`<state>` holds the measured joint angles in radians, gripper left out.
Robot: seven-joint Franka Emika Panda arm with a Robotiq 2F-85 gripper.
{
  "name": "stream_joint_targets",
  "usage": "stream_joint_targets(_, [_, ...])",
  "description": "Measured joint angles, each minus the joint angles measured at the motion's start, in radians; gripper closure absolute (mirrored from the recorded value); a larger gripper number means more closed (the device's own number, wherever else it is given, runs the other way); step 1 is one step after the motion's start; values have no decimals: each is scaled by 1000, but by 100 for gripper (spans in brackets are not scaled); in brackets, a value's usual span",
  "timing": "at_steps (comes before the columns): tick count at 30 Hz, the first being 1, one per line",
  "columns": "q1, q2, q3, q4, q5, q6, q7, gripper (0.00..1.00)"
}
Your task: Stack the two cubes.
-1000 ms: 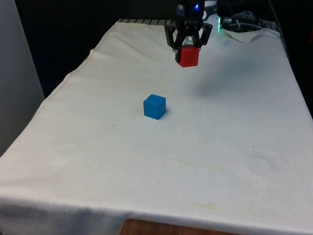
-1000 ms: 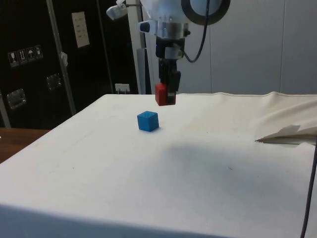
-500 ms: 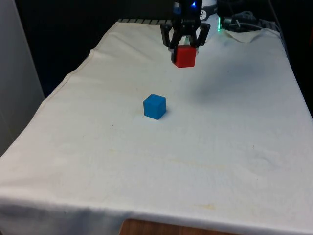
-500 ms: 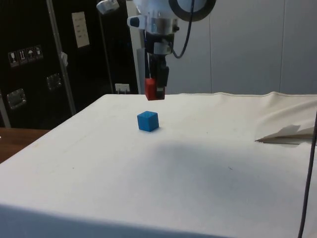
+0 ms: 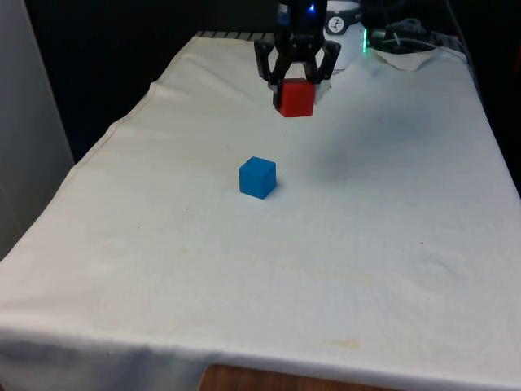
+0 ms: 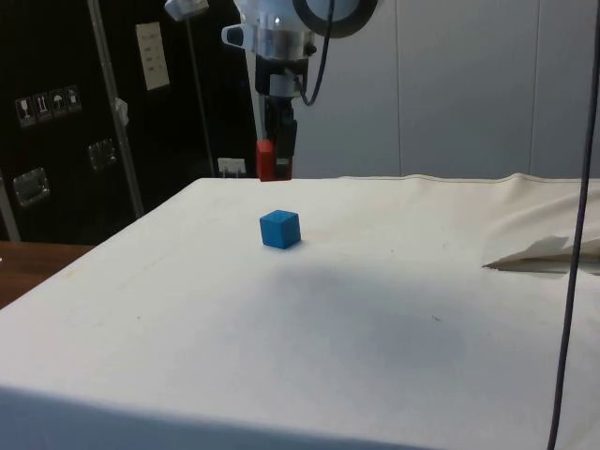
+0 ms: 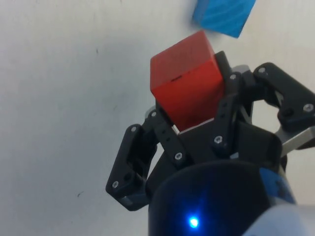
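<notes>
A white cloth (image 5: 366,244) covers the worktop, hanging over its near edge, where a strip of brown wood (image 5: 269,380) peeks out below. Black curtains (image 5: 122,49) hang beyond it. From the side, dark cabinets (image 6: 66,122) carry small labels beside pale wall panels (image 6: 469,84).

We see open air all around the hand (image 5: 295,81), which carries the red cube (image 5: 294,98) well above the surface (image 5: 366,244) — the blue cube (image 5: 257,177) is the lone obstacle there, with bare cloth on every side.
</notes>
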<state>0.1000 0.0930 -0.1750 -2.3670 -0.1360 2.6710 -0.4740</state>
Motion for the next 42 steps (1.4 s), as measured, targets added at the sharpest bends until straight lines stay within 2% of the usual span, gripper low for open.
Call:
stream_joint_targets(11, [-8, 51, -12, 63, 54, -17, -53, 100])
stream_joint_targets(19, [-14, 93, -28, 111, 148, -30, -140, 100])
stream_joint_targets(21, [-14, 93, -28, 111, 148, -30, -140, 100])
stream_joint_targets(26, [-18, 109, -35, 138, 189, -59, -178, 100])
stream_joint_targets(42, [-21, 118, -49, 162, 197, -127, -190, 100])
